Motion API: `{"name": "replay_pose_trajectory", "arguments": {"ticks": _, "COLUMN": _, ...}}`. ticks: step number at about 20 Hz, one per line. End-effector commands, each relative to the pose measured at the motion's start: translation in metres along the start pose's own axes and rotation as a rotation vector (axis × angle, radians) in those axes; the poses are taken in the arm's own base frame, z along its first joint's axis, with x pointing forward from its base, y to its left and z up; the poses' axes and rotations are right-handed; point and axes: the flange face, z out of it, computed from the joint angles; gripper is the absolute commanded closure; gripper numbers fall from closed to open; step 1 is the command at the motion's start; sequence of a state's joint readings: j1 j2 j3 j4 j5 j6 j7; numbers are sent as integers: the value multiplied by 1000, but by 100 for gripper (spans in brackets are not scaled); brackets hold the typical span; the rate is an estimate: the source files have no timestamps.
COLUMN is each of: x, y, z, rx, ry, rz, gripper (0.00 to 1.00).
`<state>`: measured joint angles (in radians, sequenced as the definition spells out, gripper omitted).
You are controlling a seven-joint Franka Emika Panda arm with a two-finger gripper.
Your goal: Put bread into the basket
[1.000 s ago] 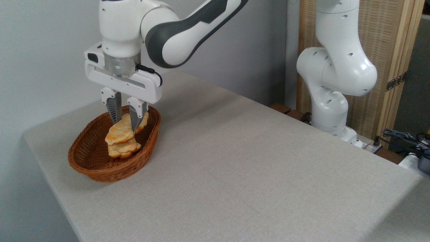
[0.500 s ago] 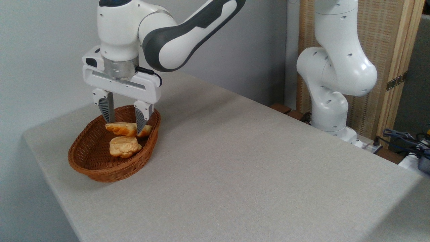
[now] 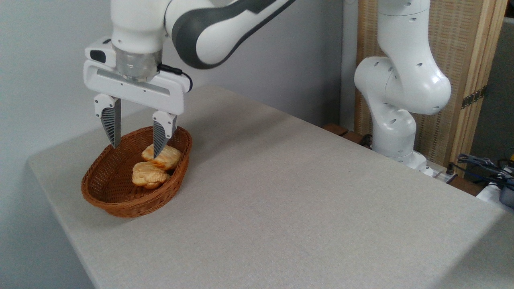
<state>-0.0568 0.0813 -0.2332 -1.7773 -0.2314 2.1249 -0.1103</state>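
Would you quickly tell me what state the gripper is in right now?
Gripper: open and holding nothing, its fingers spread wide above the basket; the bread lies inside the basket, released.

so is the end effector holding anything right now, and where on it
Nothing is held. The end effector is open above the basket, and the bread lies inside it.

Wicker, cloth and gloss

We see a rough woven wicker basket [image 3: 120, 200] on a matt, cloth-like grey counter [image 3: 281, 200]; the bread [image 3: 166, 156] looks dry and faintly glazed, and the hand [image 3: 134, 144] is glossy white plastic with ribbed grey fingers [image 3: 109, 124].
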Motion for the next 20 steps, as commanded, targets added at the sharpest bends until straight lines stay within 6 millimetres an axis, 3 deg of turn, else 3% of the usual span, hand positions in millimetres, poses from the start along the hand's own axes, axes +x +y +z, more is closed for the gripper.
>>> {"name": "replay_pose_trajectory", "arguments": {"ticks": 1, "x": 4, "y": -21, "z": -23, "rx": 92, "ry": -44, "rz": 117, "gripper": 0}}
{"name": "replay_pose_trajectory", "arguments": {"ticks": 5, "x": -1, "y": -52, "z": -23, "rx": 157, "ry": -132, "rz": 301, "gripper": 0}}
{"name": "replay_pose_trajectory", "arguments": {"ticks": 6, "x": 0, "y": -68, "z": -26, "rx": 175, "ry": -153, "rz": 335, "gripper": 0}}
{"name": "replay_pose_trajectory", "arguments": {"ticks": 13, "x": -4, "y": -109, "z": -35, "rx": 153, "ry": -236, "rz": 633, "gripper": 0}}
{"name": "replay_pose_trajectory", "arguments": {"ticks": 17, "x": -8, "y": -121, "z": -44, "rx": 130, "ry": -264, "rz": 789, "gripper": 0}}
{"name": "replay_pose_trajectory", "arguments": {"ticks": 20, "x": -8, "y": -123, "z": -44, "rx": 111, "ry": -261, "rz": 779, "gripper": 0}}
